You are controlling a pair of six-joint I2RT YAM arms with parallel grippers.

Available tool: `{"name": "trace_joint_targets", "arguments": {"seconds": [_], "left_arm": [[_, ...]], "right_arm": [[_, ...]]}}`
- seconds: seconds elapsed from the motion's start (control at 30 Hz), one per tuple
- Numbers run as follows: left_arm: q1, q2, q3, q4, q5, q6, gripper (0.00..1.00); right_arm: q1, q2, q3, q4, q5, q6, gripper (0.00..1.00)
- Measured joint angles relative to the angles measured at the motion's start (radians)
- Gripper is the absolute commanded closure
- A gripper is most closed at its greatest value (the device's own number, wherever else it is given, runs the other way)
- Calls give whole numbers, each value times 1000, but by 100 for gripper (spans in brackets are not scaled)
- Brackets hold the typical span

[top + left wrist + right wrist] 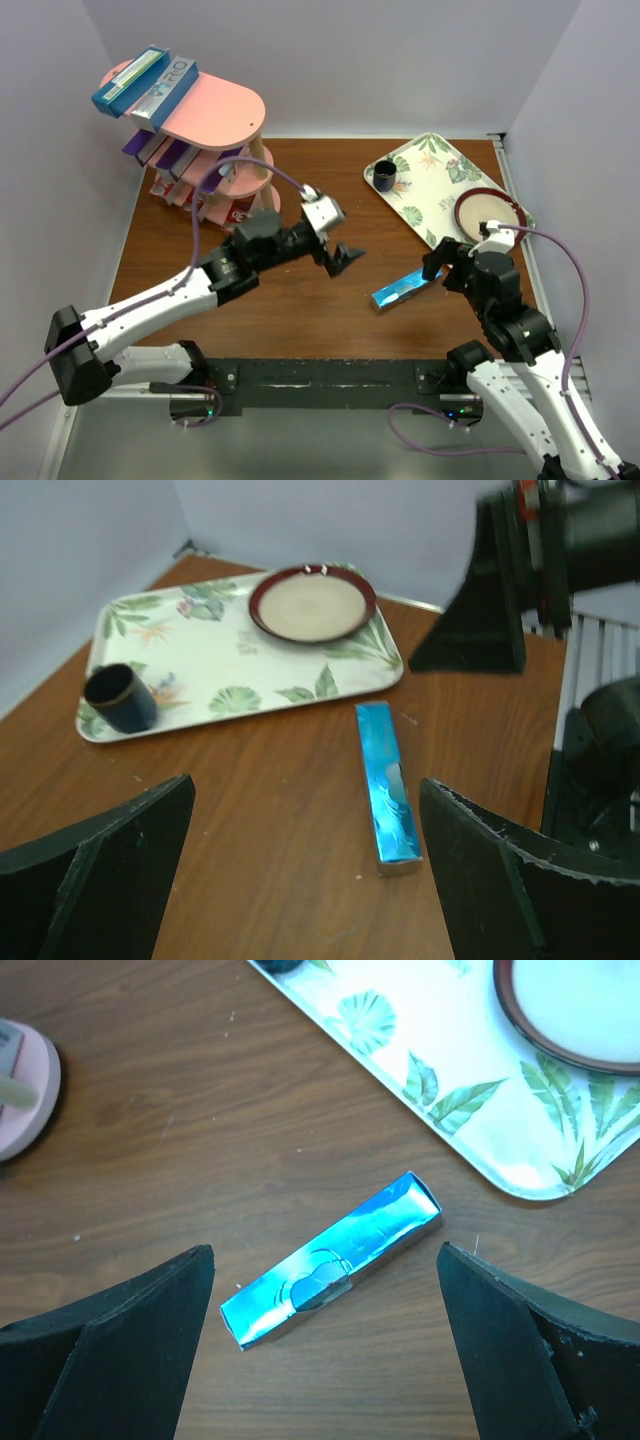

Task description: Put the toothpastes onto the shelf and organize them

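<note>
At the far left the pink shelf (228,108) is seen, already loaded. A blue carton (130,80) and a silver carton (166,88) are laid across its top board, purple cartons (163,155) are packed on the middle board, and red cartons (190,198) are seen on the lowest. How many lie there cannot be told, since they are partly hidden.

Toward the middle of the table the left gripper (341,258) is held above the bare wood, its jaws spread wide and nothing between them.

Just to its right one loose toothpaste (405,288) is left on the table, lying flat and slantwise near the corner of the leaf-patterned tray (432,195) but apart from it.

The right gripper (452,262) is poised over this box with its jaws fully released. In the right wrist view a finger is seen on either side of the box and neither is touching it.

The box is judged to be light, thin cardboard, fairly stiff along its length but easily dented if squeezed hard. Its glossy foil skin is likely to be slippery. It would best be taken across its narrow width, near the middle of its length, so that it is kept level and does not swing. A moderate squeeze on the two long side faces should suffice.

On the tray, a dark cup (385,177) and a red-rimmed plate (490,211) are left alone.
</note>
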Motion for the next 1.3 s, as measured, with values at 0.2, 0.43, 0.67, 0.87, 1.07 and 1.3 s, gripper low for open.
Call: {"name": "trace_joint_targets", "arguments": {"seconds": [0.2,0.43,0.67,0.87,1.07,1.3], "left_arm": [[-203,69,-159,122,-146,70,0],[-332,258,-243,293,-280,96,0],[-375,450,-258,451,-354,88,0],[-375,600,-263,560,-397,77,0],[-375,699,-260,609,-452,51,4],[-374,783,-233,706,-470,-15,15]], "right_arm": [[0,-40,0,-20,30,15,2],[0,-58,0,-38,47,24,2],[0,-67,0,-50,47,23,2],[0,-75,0,-50,46,23,2],[0,-75,-2,-48,43,22,2],[0,-60,-8,-41,37,18,2]]}}
